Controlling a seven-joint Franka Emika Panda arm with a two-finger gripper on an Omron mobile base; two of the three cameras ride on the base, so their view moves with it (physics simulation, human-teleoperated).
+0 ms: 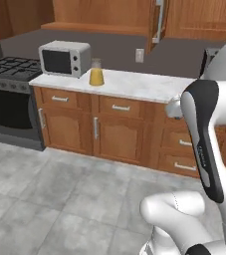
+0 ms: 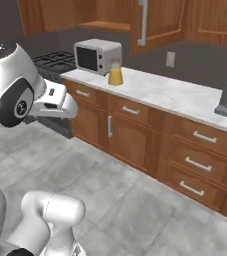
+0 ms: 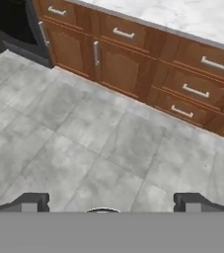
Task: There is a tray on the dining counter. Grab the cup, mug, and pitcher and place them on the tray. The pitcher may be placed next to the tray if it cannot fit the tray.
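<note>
Hand view | end effector (image 3: pixel 111 201) wide open, empty | wooden cabinets under marble counter (image 1: pixel 134 83)

Glass pitcher (image 1: pixel 96 73) on a glossy marble counter (image 1: pixel 134 84).

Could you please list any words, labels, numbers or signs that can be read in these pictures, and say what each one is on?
No text here can be read.
Robot arm: a small dark marking along its black link, too blurred to read.
Microwave: control panel with knobs, no legible characters.
Pitcher: no label visible.
</note>
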